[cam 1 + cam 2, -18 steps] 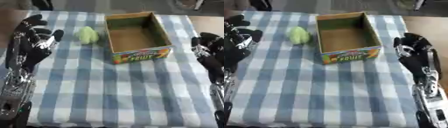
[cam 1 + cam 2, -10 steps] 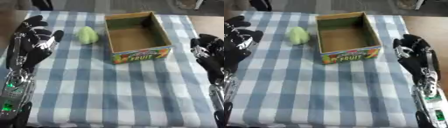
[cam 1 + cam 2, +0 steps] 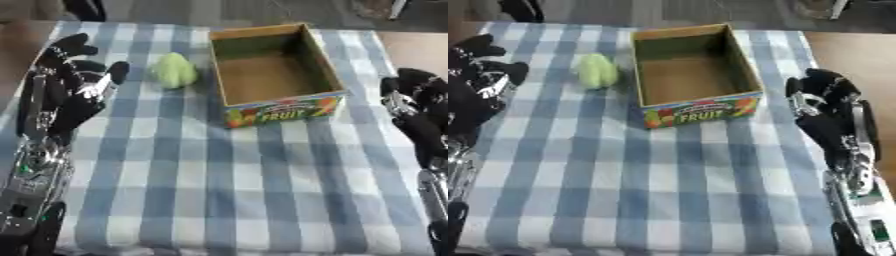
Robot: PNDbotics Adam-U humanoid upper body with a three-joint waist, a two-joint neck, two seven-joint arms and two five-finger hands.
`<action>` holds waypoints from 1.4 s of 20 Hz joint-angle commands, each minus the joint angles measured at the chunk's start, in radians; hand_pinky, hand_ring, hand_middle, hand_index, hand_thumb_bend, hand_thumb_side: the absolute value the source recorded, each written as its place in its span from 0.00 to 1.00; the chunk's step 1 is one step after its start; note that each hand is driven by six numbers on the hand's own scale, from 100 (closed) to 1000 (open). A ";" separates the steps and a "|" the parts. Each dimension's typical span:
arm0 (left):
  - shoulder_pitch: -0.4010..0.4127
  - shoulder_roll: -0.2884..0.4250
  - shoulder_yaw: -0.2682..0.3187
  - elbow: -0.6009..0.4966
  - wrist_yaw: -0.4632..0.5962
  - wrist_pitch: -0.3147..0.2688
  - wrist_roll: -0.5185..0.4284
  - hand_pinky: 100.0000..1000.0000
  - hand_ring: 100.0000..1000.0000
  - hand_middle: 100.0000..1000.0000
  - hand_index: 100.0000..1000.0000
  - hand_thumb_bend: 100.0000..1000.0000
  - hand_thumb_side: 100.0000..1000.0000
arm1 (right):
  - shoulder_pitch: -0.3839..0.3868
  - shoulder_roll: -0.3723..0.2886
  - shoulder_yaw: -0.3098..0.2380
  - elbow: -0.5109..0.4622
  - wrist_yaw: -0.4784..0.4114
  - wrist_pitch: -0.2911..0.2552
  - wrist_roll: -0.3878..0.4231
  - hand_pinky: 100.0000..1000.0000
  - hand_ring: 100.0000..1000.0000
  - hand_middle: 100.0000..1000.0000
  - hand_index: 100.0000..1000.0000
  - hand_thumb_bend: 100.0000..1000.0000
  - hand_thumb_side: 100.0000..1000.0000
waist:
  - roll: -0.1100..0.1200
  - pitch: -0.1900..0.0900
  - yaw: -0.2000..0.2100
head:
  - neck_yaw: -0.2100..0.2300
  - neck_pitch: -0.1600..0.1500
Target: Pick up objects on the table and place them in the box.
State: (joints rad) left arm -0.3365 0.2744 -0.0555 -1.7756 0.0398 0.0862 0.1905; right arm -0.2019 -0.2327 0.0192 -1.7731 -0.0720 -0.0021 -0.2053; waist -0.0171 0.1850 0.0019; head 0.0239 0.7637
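Green object (image 3: 597, 70) just left of open box (image 3: 696, 113) on checked tablecloth (image 3: 623, 175).

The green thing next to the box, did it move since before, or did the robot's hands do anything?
Nothing visibly changed. The green fruit still lies left of the open fruit box, untouched. The left hand and right hand stay open at the table's sides, holding nothing.
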 commanded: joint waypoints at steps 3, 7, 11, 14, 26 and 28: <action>-0.111 0.090 -0.009 0.101 -0.055 0.072 -0.009 0.52 0.54 0.60 0.76 0.63 0.15 | -0.003 -0.011 0.000 -0.011 -0.007 0.000 0.005 0.58 0.67 0.58 0.70 0.24 0.19 | 0.002 -0.020 -0.006 | 0.002 0.006; -0.248 0.153 -0.032 0.235 -0.185 0.147 -0.081 0.53 0.55 0.62 0.78 0.64 0.14 | 0.000 -0.012 0.003 -0.011 -0.008 0.000 0.009 0.58 0.67 0.58 0.70 0.24 0.19 | 0.005 -0.026 -0.017 | 0.004 0.006; -0.372 0.180 -0.056 0.383 -0.334 0.170 -0.181 0.55 0.56 0.63 0.79 0.65 0.11 | 0.002 -0.014 0.008 -0.011 -0.009 0.001 0.014 0.58 0.67 0.58 0.70 0.24 0.19 | 0.008 -0.031 -0.033 | 0.008 0.006; -0.454 0.180 -0.074 0.496 -0.441 0.163 -0.247 0.57 0.58 0.64 0.79 0.67 0.10 | 0.004 -0.016 0.011 -0.012 -0.009 0.001 0.017 0.58 0.67 0.58 0.70 0.24 0.19 | 0.010 -0.033 -0.042 | 0.013 0.006; -0.671 0.078 -0.058 0.915 -0.801 0.093 -0.416 0.63 0.63 0.67 0.81 0.84 0.11 | 0.000 -0.019 0.032 -0.014 -0.014 0.004 0.038 0.58 0.67 0.57 0.70 0.23 0.19 | 0.013 -0.030 -0.102 | 0.037 0.006; -0.687 0.067 -0.046 0.944 -0.861 0.090 -0.422 0.64 0.64 0.68 0.82 0.85 0.12 | -0.001 -0.019 0.035 -0.014 -0.014 0.004 0.042 0.58 0.67 0.57 0.70 0.23 0.19 | 0.013 -0.029 -0.112 | 0.041 0.006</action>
State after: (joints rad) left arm -0.9963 0.3337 -0.1161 -0.8405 -0.7866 0.1809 -0.2219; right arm -0.1930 -0.2330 0.0530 -1.7729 -0.0800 0.0040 -0.1687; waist -0.0031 0.1690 -0.1111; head 0.0600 0.7638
